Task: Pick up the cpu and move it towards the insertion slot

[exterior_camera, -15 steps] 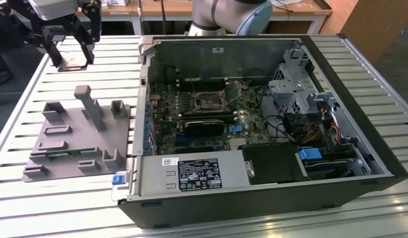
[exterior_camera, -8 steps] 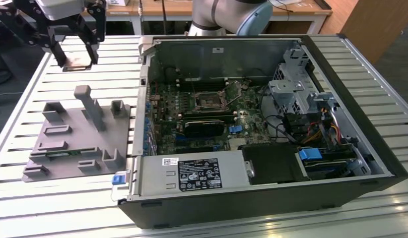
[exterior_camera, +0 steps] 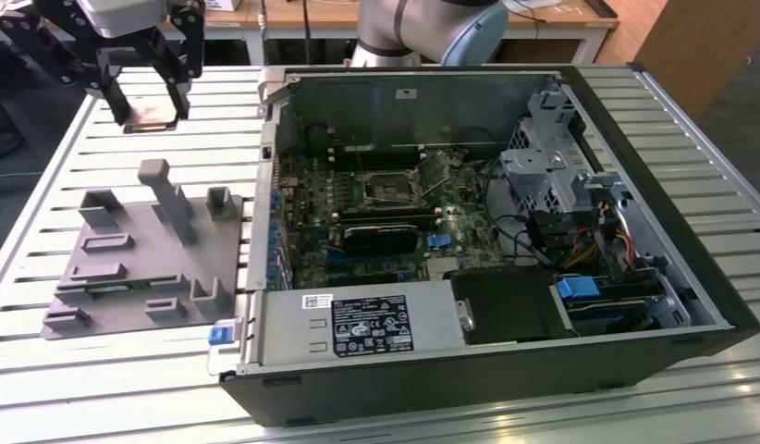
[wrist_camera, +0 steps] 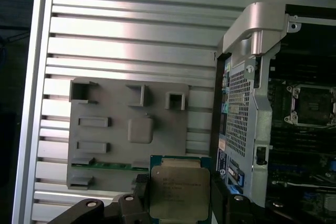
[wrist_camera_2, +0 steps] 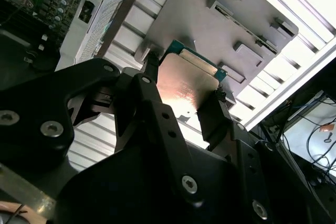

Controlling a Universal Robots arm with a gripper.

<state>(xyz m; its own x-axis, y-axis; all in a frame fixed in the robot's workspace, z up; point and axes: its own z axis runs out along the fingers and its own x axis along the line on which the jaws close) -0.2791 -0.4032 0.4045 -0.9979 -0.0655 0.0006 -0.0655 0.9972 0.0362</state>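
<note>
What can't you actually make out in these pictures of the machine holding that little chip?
- The chip: its lower edge is cut off by the frame in the first wrist view, and the fingers cover its sides.
- The chip's underside: the second wrist view catches glare on its metal face.
- The socket pins: too small in the exterior view.
- The green strip on the grey fixture: partly tucked behind its blocks.

1. A ribbed aluminium table [exterior_camera: 84, 370] spanned the exterior view, catching bright light.
2. Pale wooden desks [exterior_camera: 565, 11] ran along the top edge.
3. A brown wooden panel [exterior_camera: 707, 46] stood upper right.
</note>
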